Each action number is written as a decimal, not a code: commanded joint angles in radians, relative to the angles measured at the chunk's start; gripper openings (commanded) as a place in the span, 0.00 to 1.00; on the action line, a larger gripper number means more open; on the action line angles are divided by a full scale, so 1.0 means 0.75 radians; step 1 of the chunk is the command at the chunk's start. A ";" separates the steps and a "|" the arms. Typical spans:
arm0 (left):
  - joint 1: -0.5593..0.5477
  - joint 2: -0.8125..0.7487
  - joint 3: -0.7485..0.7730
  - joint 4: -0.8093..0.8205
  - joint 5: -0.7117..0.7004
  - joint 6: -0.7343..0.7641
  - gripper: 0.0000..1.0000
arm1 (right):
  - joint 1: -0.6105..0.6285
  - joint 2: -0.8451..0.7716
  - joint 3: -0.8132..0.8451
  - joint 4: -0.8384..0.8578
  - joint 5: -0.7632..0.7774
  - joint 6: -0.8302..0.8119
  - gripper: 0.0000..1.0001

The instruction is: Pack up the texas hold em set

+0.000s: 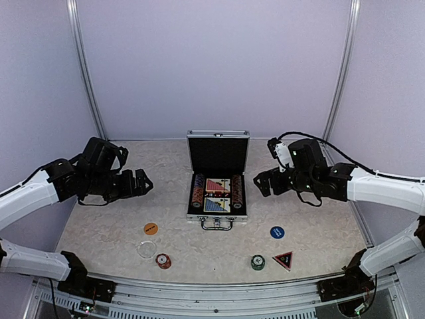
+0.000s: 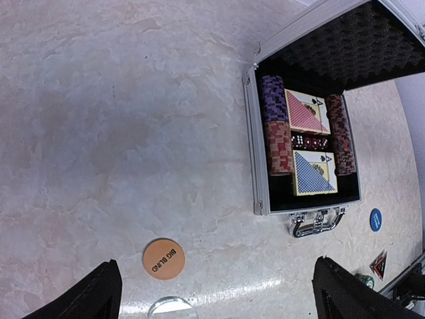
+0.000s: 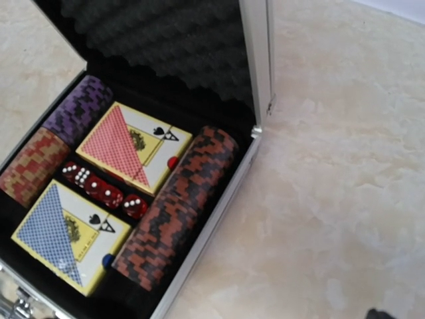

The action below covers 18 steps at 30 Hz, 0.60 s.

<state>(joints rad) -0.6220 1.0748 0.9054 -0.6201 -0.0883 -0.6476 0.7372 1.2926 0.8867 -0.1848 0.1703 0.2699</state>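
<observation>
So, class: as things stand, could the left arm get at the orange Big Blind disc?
Probably yes: the orange disc lies flat on bare table near the open left claw, with nothing between them.

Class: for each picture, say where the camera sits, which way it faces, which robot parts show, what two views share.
Top external: above, behind the bases, facing down at the case; both arms show.
Left wrist: faces down beside the case; own fingertips at bottom corners.
Right wrist: faces down into the case; no robot part clearly shows.
Shared: both wrists see the dice.
</observation>
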 commanded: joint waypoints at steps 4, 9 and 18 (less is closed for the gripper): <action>-0.089 -0.016 -0.035 -0.144 0.011 -0.126 0.99 | -0.004 0.072 0.005 0.059 0.019 0.008 1.00; -0.143 0.016 -0.098 -0.169 0.058 -0.167 0.99 | -0.005 0.115 0.018 0.046 0.023 -0.004 1.00; -0.199 0.050 -0.188 -0.196 0.093 -0.251 0.99 | -0.004 0.140 -0.010 0.064 0.021 -0.025 1.00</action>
<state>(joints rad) -0.7517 1.1023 0.7933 -0.7475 -0.0338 -0.7937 0.7372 1.3811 0.8867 -0.1585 0.1780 0.2596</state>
